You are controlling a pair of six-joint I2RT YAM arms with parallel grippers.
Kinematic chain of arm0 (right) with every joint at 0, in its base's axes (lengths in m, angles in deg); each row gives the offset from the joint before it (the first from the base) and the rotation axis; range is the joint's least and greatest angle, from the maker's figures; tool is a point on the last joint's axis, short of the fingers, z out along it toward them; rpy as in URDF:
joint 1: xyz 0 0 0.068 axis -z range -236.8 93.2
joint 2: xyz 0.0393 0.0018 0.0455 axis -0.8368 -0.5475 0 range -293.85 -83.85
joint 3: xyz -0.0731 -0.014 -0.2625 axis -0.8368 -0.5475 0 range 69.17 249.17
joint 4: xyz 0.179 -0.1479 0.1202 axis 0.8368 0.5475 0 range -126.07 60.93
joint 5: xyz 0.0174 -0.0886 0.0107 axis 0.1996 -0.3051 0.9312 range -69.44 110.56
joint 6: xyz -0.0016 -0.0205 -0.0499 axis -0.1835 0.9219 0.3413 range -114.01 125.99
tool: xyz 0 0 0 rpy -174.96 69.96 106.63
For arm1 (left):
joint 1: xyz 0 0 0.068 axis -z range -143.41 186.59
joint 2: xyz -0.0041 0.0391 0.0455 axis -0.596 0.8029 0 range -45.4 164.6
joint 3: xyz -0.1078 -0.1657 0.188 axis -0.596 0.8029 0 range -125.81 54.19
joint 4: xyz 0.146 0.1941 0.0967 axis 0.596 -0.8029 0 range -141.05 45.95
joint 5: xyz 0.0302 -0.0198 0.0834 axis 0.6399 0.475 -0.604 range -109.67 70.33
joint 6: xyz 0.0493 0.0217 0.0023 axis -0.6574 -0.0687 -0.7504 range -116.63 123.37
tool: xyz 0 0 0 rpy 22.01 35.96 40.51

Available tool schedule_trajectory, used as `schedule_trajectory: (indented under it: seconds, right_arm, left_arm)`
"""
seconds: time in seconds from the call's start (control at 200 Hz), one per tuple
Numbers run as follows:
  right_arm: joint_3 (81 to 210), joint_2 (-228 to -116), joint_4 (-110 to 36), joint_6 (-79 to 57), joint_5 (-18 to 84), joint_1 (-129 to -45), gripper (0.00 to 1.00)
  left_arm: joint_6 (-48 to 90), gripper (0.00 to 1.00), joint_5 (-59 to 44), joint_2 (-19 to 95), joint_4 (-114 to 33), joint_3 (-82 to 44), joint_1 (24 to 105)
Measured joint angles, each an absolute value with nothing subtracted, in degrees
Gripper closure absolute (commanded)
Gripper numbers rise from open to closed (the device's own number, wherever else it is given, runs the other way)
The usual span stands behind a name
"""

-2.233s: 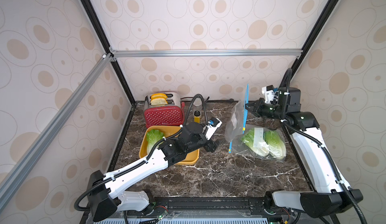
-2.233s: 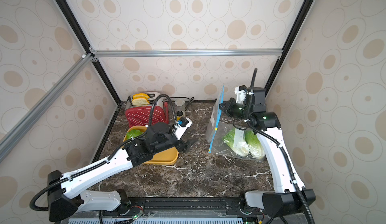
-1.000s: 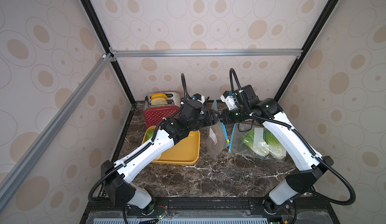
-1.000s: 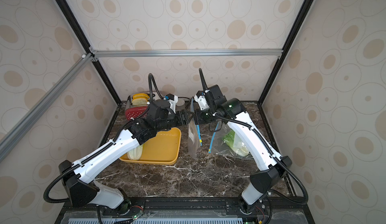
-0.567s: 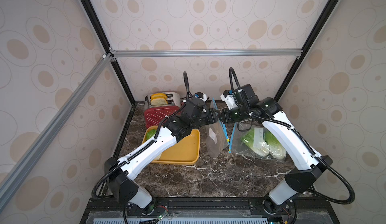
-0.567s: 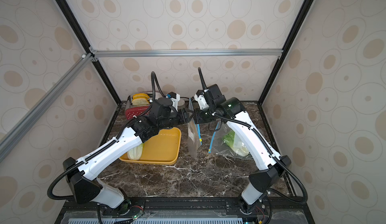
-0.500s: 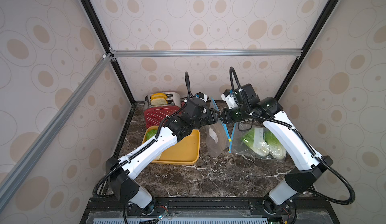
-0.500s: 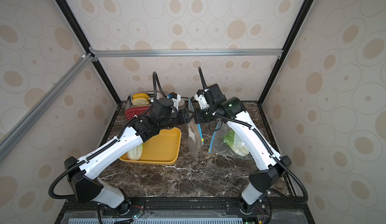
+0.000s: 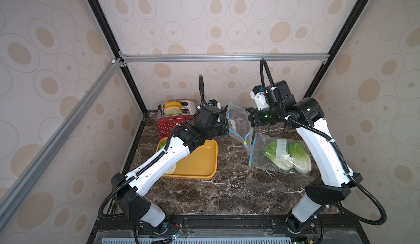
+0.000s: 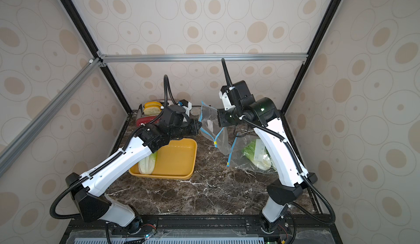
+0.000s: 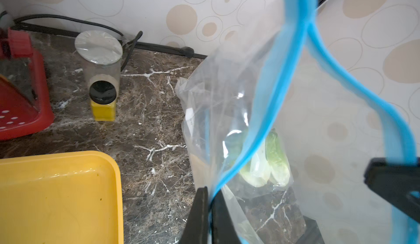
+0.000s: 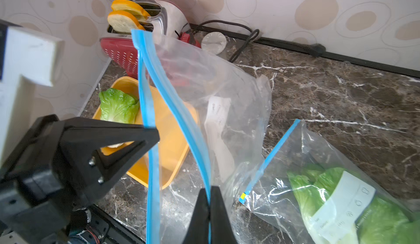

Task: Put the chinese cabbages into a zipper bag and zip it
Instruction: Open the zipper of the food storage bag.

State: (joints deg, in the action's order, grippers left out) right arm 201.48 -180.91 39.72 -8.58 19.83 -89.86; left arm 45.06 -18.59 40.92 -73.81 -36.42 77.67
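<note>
Wrist views, both jaws pinching zipper bag (image 12: pixel 204 83), top views, tray cabbage (image 10: pixel 147 165) half hidden

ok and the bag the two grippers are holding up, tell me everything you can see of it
The zipper bag is clear, crinkly thin plastic with a blue zip strip along each lip and a white label on one wall. It looks empty. It hangs over the marble counter, mouth parted: the left gripper pinches one lip, the right gripper the other, both shut. Whether its bottom touches the counter is unclear.
</note>
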Motion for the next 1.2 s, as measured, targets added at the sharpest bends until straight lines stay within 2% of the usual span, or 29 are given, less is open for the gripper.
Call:
schedule_trajectory:
  seconds: [0.205, 0.325, 0.401, 0.471, 0.556, 0.656, 0.801, 0.856, 0.981, 1.197]
  right_arm:
    - [202.15, -182.35, 43.59, -8.47, 16.44, -90.3, 1.0]
    - [198.83, -182.9, 42.37, -8.93, 16.72, -91.85, 1.0]
    - [197.24, -183.84, 41.65, -9.34, 17.05, -92.51, 1.0]
    - [197.0, -184.95, 41.08, -9.56, 17.1, -92.88, 1.0]
    - [197.65, -186.02, 40.9, -9.58, 16.55, -93.18, 1.0]
    - [201.19, -187.62, 41.65, -9.52, 15.46, -93.49, 1.0]
    - [205.56, -188.34, 43.05, -9.01, 13.12, -93.58, 1.0]
    - [206.92, -188.45, 43.46, -8.82, 12.48, -93.6, 1.0]
    - [208.16, -188.6, 44.27, -8.18, 11.52, -93.6, 1.0]
    - [208.45, -190.28, 45.54, -7.48, 11.37, -93.6, 1.0]
  left_arm:
    - [43.97, 0.98, -18.77, 39.02, -75.6, -33.71, 75.79]
    - [43.97, 0.94, -17.94, 38.21, -75.91, -30.6, 75.57]
    - [43.91, 0.89, -16.65, 38.34, -75.84, -29.64, 75.57]
    - [43.77, 0.77, -15.73, 38.32, -75.67, -29.36, 75.57]
    - [43.38, 0.75, -14.81, 38.21, -74.46, -29.29, 75.57]
    - [42.97, 0.64, -14.18, 37.93, -73.66, -29.34, 75.57]
    - [41.24, 0.45, -14.68, 35.96, -73.35, -29.36, 75.53]
    - [40.32, 0.34, -16.19, 34.17, -73.53, -29.27, 75.46]
    - [37.28, 0.21, -20.34, 28.68, -75.91, -29.03, 74.63]
    - [34.88, 0.07, -29.32, 23.11, -85.09, -28.86, 71.79]
